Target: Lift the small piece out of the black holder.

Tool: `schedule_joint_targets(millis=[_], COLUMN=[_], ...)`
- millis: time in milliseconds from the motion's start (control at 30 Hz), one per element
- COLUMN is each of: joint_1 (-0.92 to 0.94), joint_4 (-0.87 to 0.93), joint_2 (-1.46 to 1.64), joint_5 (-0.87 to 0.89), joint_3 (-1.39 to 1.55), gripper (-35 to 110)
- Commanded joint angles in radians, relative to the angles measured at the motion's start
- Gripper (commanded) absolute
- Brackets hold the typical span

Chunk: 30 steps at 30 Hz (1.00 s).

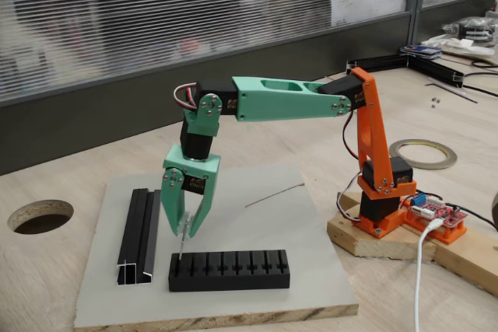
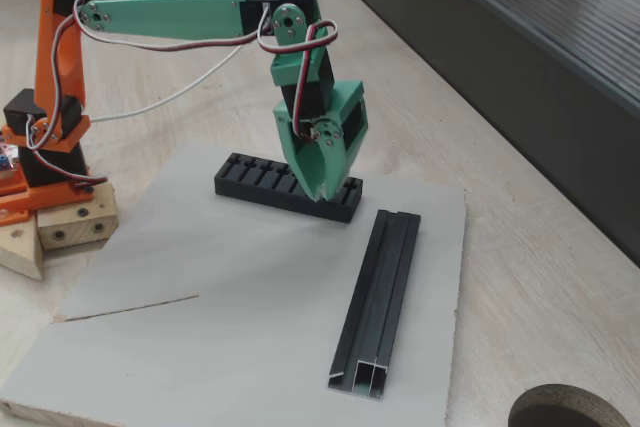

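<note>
Grey board (image 1: 257,270) on wooden table, blinds behind; gripper (image 1: 185,231) clamps small piece (image 1: 182,248) upright over black holder (image 1: 229,271).

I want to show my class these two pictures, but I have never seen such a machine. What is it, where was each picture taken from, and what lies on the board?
It is a small robot arm, orange at the base and green further out, ending in a two-finger gripper. One fixed camera faces it from the front; the other looks down from the opposite side. On the grey board lie a slotted black holder and a long black rail; the board also has a thin crack. The gripper hangs over one end of the holder, its fingertips closed around a thin grey pin standing just above a slot.
</note>
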Motion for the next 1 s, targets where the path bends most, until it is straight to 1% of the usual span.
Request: schedule_joint_targets(millis=[0, 167, 467, 967], joint_1=[0.000, 0.002, 0.002, 0.002], joint_4=[0.020, 0.020, 0.020, 0.018], joint_2=[0.071, 0.075, 0.183, 0.509], joint_5=[0.011, 0.011, 0.012, 0.012], joint_3=[-0.025, -0.028, -0.058, -0.058], gripper=[3, 3, 3, 3])
